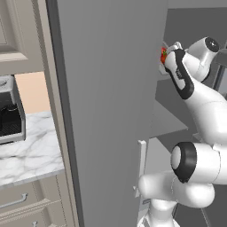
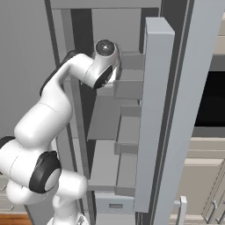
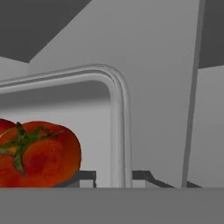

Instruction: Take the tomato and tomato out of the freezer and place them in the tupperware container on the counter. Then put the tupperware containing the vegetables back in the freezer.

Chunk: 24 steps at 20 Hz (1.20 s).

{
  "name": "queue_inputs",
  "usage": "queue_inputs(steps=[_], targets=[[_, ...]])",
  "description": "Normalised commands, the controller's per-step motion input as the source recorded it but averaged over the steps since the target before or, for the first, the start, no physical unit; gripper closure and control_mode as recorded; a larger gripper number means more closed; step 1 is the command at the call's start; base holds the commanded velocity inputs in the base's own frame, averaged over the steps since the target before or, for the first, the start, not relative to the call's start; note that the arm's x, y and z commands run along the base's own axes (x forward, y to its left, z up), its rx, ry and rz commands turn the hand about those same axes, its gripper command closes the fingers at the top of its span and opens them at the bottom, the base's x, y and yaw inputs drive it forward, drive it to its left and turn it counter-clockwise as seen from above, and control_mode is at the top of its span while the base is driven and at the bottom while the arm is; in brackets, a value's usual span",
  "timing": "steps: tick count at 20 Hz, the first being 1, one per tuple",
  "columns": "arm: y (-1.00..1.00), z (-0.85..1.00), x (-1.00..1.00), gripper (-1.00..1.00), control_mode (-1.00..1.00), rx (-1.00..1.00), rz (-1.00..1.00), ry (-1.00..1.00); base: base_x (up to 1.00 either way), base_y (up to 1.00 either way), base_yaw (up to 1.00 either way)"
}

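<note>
The white arm reaches into the open freezer (image 1: pixel 111 111), its gripper (image 1: pixel 166 60) at an upper grey shelf (image 2: pixel 132 83). A red tomato (image 3: pixel 37 155) with a green stem lies at the lower left of the hand view, inside the pale tupperware container, beside its curved rim; from the left base view it shows as a red spot at the wrist. Whether the fingers are apart or closed cannot be told. The marble counter (image 1: pixel 29 150) carries a coffee machine (image 1: pixel 9 113). No legible writing appears.

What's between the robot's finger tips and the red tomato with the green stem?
Nothing that shows. In the hand view the red, green-stemmed tomato sits just above the left finger tip, with the tupperware container's pale curved rim beside it.
</note>
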Motion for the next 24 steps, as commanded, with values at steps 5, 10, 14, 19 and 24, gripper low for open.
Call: queue_inputs(steps=[5, 10, 14, 19, 24], targets=[[0.0, -0.16, 0.22, -1.0, -1.0, 0.0, 0.0, -0.01, 0.0, 0.0, 0.0], [0.0, 0.0, 0.01, -1.0, -1.0, 0.0, 0.01, -0.12, 0.0, 0.0, 0.0], [0.0, 0.01, -0.58, -1.0, -1.0, 0.0, 0.01, -0.27, 0.0, 0.0, 0.0], [0.15, 0.05, -1.0, -1.0, -1.0, -0.02, 0.0, -0.34, 0.0, 0.0, 0.0], [0.22, 0.21, -0.99, -1.0, -1.0, -0.13, -0.03, -0.26, 0.0, 0.0, 0.0]])
